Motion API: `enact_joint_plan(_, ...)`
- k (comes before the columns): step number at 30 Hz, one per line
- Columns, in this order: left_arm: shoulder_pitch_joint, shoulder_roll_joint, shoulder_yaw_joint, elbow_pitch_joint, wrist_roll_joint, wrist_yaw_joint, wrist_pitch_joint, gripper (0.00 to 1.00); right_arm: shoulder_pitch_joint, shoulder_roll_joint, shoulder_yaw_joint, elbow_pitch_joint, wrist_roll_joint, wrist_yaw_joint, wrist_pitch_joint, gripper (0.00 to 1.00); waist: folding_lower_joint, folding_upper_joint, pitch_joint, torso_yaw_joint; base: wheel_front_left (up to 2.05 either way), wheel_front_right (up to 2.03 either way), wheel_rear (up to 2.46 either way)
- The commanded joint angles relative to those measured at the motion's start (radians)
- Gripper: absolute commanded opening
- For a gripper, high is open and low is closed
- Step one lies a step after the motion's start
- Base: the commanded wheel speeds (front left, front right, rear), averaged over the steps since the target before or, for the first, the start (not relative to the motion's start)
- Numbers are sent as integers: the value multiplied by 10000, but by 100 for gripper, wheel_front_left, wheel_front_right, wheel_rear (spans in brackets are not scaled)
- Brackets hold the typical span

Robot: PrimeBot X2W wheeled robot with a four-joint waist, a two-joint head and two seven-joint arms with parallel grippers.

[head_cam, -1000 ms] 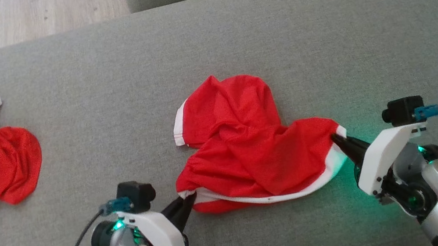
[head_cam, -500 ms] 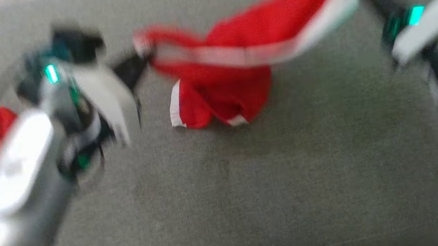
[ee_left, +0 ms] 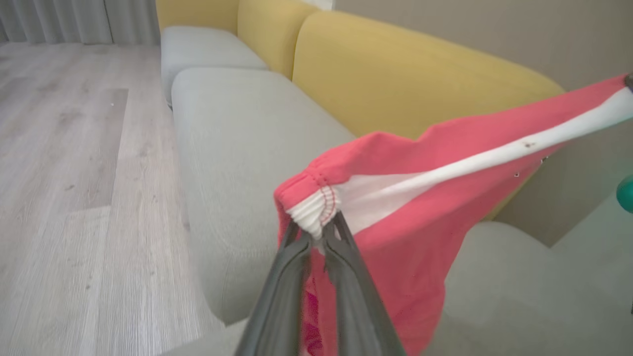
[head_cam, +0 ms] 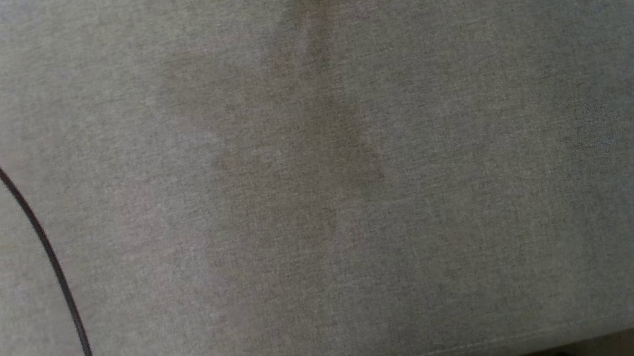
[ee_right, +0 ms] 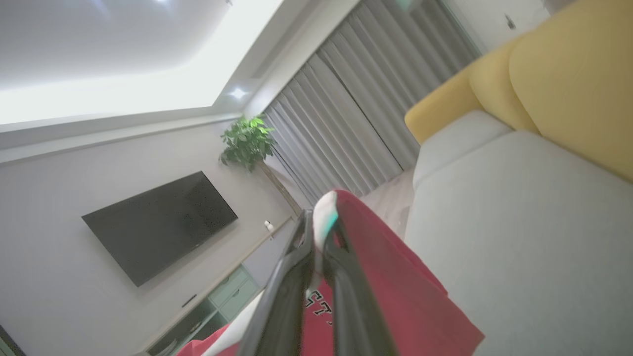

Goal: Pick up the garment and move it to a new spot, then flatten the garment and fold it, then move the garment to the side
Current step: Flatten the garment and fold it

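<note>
the left gripper (ee_left: 319, 236) was pinched shut on a gathered white corner of the red garment (ee_left: 420, 207), which hung in the air above the grey sofa seat (ee_left: 237, 133). from there its white band (ee_left: 494, 158) ran taut off to the right, so the long axis lay straight between the two grippers, neither one nearer. the right gripper (ee_right: 319, 232) was clamped on the far white edge. by my judgement, laying it flat would need both arms lowering together and level.

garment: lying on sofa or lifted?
Lifted. Left gripper and right gripper each pinch an edge of the garment; it hangs stretched between them above the sofa.
</note>
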Motion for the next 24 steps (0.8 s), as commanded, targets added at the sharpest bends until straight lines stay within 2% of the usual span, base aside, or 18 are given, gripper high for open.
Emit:
enact_joint_plan(1, -898, 254, 393, 12, -19, 0, -265, 0, -696, 83, 40, -202, -102, -7, -266, 0, -5, 1, 108, -59, 0, 0, 0)
enact_joint_plan(4, -1842, 24, 560, 852, -241, 0, -705, 0, -1701, 31, 293, 95, 16, -7, -758, 0, -5, 1, 31, -155, 0, 0, 0)
enact_joint_plan(8, -1702, -151, 311, 1201, -830, 0, -437, 0, -1567, -255, 871, 337, 177, -7, -547, 0, -5, 1, -150, -173, 0, 0, 0)
enact_joint_plan(11, -711, -179, -342, 1101, -1394, 0, 403, 0, -684, -549, 1440, 518, 280, -7, -186, 0, -5, 1, -386, -173, 0, 0, 0)
enact_joint_plan(15, 1041, 105, -1272, 803, -2231, 0, 1820, 0, 1003, -917, 2088, 685, 567, -7, 411, 0, -5, 1, -745, -234, 0, 0, 0)
enact_joint_plan(16, 1041, 105, -1272, 803, -2231, 0, 1820, 0, 1003, -917, 2088, 685, 567, -7, 411, 0, -5, 1, -745, -234, 0, 0, 0)
enact_joint_plan(18, 1781, 330, -1644, 625, -2552, 0, 2417, 0, 1901, -1158, 2428, 752, 647, -7, 779, 0, -5, 1, -962, -267, 0, 0, 0)
enact_joint_plan(24, 3611, 858, -2291, -345, -3416, 0, 3319, 0, 4287, -1963, 3249, 814, 795, -7, 1994, 0, -5, 1, -2023, -371, 0, 0, 0)
